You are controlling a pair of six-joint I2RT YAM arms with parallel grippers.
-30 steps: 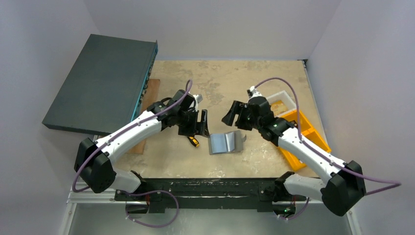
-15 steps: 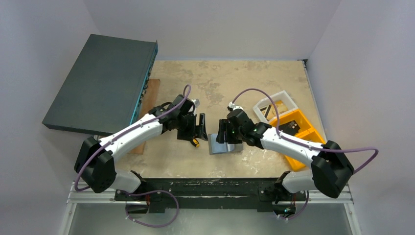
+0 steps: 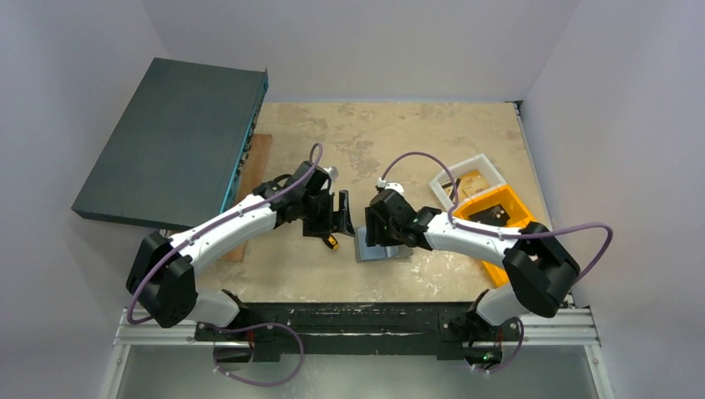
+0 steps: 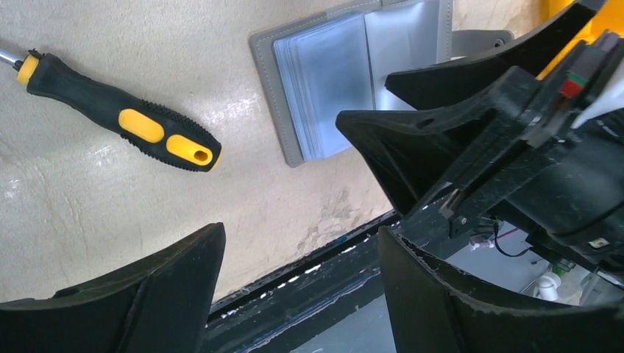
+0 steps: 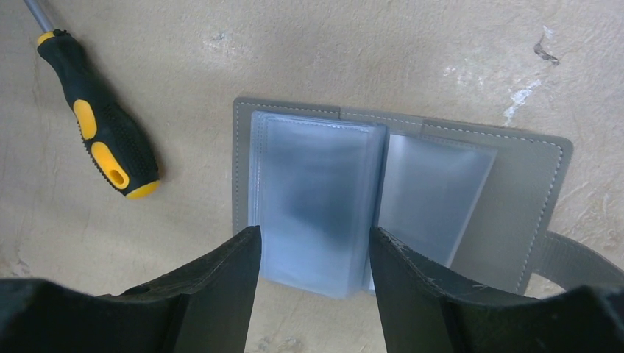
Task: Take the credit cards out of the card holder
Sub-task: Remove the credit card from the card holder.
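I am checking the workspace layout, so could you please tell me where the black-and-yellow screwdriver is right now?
In the top view, the black-and-yellow-handled screwdriver lies just left of the open flat grey card holder, partly hidden beneath the left gripper.

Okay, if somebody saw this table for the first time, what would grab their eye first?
Probably the grey card holder lying open near the front edge of the table, with the right gripper poised over it, fingers apart above its clear sleeves. Next, the black and yellow screwdriver just left of it, and the large dark box at the back left.
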